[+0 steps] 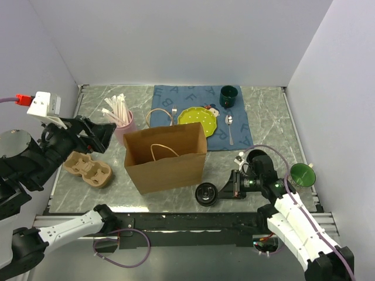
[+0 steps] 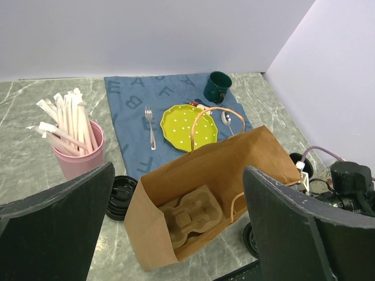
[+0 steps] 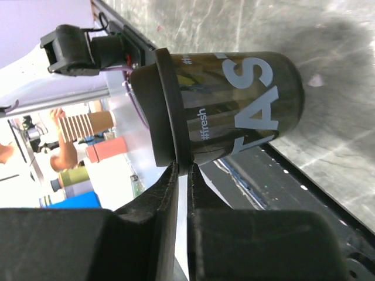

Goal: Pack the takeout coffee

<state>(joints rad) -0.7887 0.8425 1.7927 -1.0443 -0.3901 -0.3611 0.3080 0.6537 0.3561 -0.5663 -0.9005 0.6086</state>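
The takeout coffee point(image 1: 206, 194) is a black cup with a black lid, standing on the table in front of the brown paper bag point(image 1: 166, 158). In the right wrist view the takeout coffee point(image 3: 234, 111) shows white lettering. My right gripper point(image 3: 183, 170) is beside the rim of its lid with closed fingertips, holding nothing. From above, the right gripper point(image 1: 221, 191) reaches in from the cup's right side. My left gripper point(image 2: 179, 175) hangs wide open above and left of the bag point(image 2: 234, 158), holding nothing. A cardboard cup carrier point(image 2: 190, 219) lies inside the bag.
Another cardboard carrier point(image 1: 88, 168) lies left of the bag, under the left arm. A pink cup of straws point(image 1: 120, 120) and a stack of black lids point(image 2: 120, 196) sit behind it. On the blue mat point(image 1: 176, 96) are a green mug point(image 1: 228, 95), a yellow-green plate point(image 1: 198, 120) and cutlery. A green cup point(image 1: 303, 174) stands far right.
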